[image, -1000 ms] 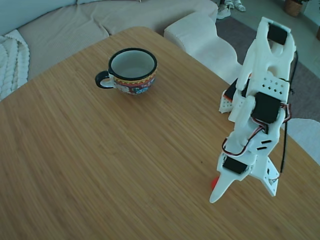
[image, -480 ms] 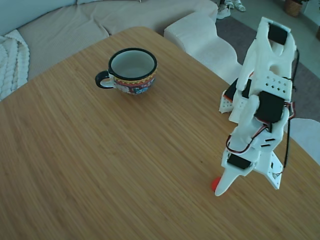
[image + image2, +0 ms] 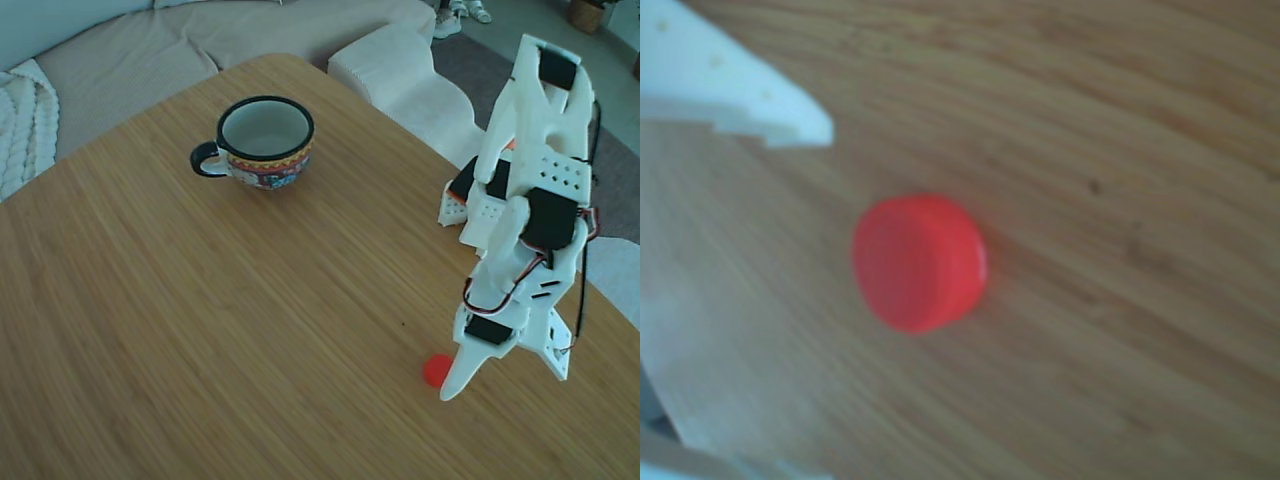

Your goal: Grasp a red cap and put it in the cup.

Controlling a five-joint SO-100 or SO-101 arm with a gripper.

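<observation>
A white robot arm [image 3: 530, 200] bends down over a wooden bench [image 3: 200, 330] at the right of the fixed view, its end effector [image 3: 452, 385] pointing at the surface in the lower right of the frame. The red cap [image 3: 436, 370] lies flat on the bench just left of the pointed white finger [image 3: 462, 372], very close to its tip; whether the two touch cannot be told from this angle.

In the other view, a blurred close-up, the red cap [image 3: 920, 262] sits in the middle of the frame, resting on the wood grain with its closed top facing up. One white finger [image 3: 730, 90] enters from the upper left, its tip ending above and to the left of the cap with bare wood between them. A second white piece shows at the lower left edge of the frame. The end effector [image 3: 790, 290] is spread wide, holding nothing, and the cap lies near the mouth of the gap, slightly to its right.

The cup [image 3: 262, 140] stands upright in the upper left part of the fixed view, well apart from the cap, handle pointing to the left of the frame. A beige sofa [image 3: 200, 40] runs along the top edge behind the bench.
</observation>
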